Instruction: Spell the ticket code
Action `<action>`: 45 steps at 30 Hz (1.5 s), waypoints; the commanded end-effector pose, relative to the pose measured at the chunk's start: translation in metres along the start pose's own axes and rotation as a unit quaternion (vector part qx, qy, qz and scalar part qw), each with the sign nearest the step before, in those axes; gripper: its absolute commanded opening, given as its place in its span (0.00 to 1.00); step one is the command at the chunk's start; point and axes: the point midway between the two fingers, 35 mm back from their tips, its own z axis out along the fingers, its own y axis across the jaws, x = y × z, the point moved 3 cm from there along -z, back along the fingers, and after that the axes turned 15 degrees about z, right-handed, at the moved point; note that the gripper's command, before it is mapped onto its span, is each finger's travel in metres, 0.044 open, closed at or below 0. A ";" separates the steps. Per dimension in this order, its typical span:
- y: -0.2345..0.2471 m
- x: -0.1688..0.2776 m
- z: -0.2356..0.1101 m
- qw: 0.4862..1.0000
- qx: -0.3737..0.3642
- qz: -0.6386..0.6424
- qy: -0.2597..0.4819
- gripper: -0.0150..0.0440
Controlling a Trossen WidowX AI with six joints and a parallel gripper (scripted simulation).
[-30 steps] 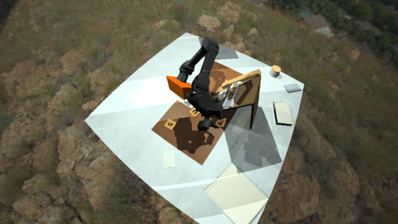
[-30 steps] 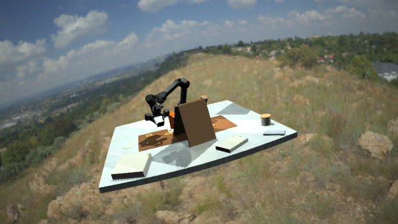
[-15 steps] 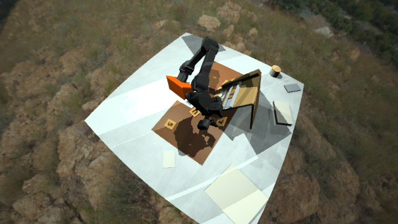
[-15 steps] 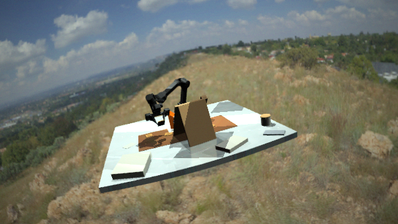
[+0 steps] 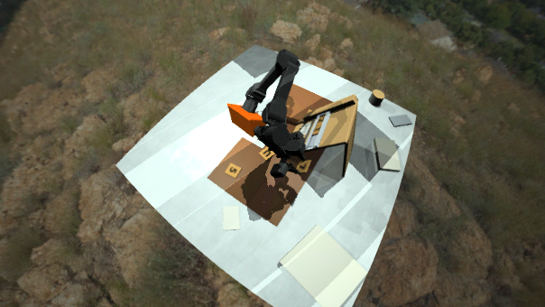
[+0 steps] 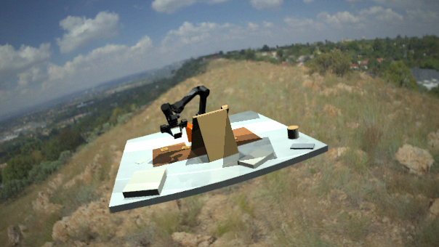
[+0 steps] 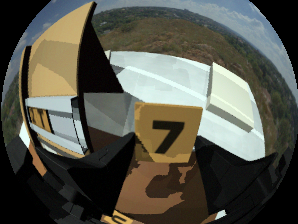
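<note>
My gripper is shut on the tile marked 7, held upright above the brown mat. The tilted board stands beside it, to the left in the wrist view. Its pale rail holds at least one dark-marked tile; its full reading is unclear. A tile that looks like S or 5 and a tile that looks like U lie on the mat. I cannot make out the ticket's print.
A large cream block lies near the counter's edge. A smaller block, a dark round pot and a grey flat slab are behind the board. A pale card lies beyond the mat.
</note>
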 end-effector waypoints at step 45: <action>0.022 0.011 0.002 1.000 -0.002 0.005 0.001 0.25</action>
